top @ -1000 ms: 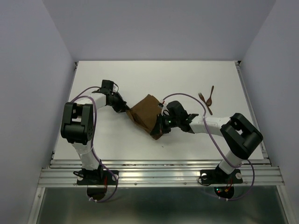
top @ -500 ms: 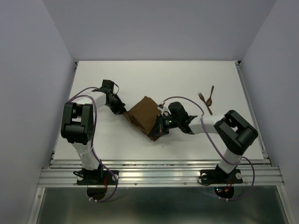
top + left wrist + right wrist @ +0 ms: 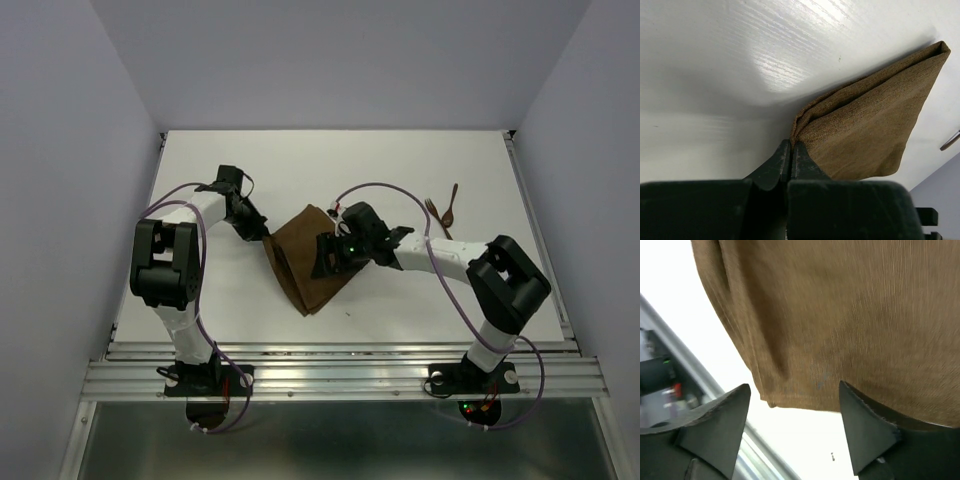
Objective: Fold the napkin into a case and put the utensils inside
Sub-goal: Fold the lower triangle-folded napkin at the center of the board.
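At centre frame, left gripper clamps a corner of the folded dark brown cloth napkin; right gripper stands over it, jaws apart.

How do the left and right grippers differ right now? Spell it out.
The left gripper is shut, pinching a corner of the napkin; the right gripper is open, holding nothing. The left gripper sits at the napkin's left corner; the right gripper hangs over its right side. Both face the napkin.
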Available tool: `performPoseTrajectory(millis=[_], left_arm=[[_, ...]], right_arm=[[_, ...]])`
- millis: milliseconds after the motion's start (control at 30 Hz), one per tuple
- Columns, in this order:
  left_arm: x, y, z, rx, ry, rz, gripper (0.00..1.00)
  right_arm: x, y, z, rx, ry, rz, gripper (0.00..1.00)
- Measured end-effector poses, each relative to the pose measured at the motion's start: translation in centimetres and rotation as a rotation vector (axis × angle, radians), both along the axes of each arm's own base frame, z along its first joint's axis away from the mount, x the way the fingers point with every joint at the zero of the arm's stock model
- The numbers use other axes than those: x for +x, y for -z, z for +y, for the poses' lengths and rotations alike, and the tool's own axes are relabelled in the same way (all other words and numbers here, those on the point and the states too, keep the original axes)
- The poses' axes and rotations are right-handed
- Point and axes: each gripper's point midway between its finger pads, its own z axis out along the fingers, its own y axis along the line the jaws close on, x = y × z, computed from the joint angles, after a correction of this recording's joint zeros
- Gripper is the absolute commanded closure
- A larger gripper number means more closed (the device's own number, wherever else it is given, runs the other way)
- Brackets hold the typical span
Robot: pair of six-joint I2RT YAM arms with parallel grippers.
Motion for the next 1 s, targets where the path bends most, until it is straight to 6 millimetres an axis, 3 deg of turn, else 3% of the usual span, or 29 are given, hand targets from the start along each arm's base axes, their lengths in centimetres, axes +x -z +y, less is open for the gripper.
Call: performPoseTrajectory(millis=[100, 233, 333, 533, 700, 1000], left_arm=[[0.0, 0.0, 0.0, -0.003, -0.007, 0.003, 1.00], [0.0, 0.0, -0.1, -0.006, -0.017, 0.006, 1.00], [0.0, 0.0, -0.1, -0.007, -0.020, 0.007, 1.00], [0.0, 0.0, 0.0, -0.006, -0.021, 0.008, 1.00], [0.0, 0.1, 0.0, -0.004, -0.022, 0.010, 1.00], [-0.2, 0.3, 0.0, -0.002, -0.022, 0.016, 1.00]], right_arm=[[1.2, -1.3, 0.8, -0.063, -0.013, -0.113, 0.16], [2.4, -4.4, 3.9, -0.101, -0.048, -0.298, 0.16], [2.8, -5.5, 6.6, -0.123, -0.068, -0.417, 0.16], [2.7, -3.1, 8.5, -0.218, -0.084, -0.546, 0.16], [4.3, -0.9, 9.0, -0.274, -0.055, -0.619, 0.15], [6.9, -0.5, 10.4, -0.299, 0.019, -0.707, 0.15]])
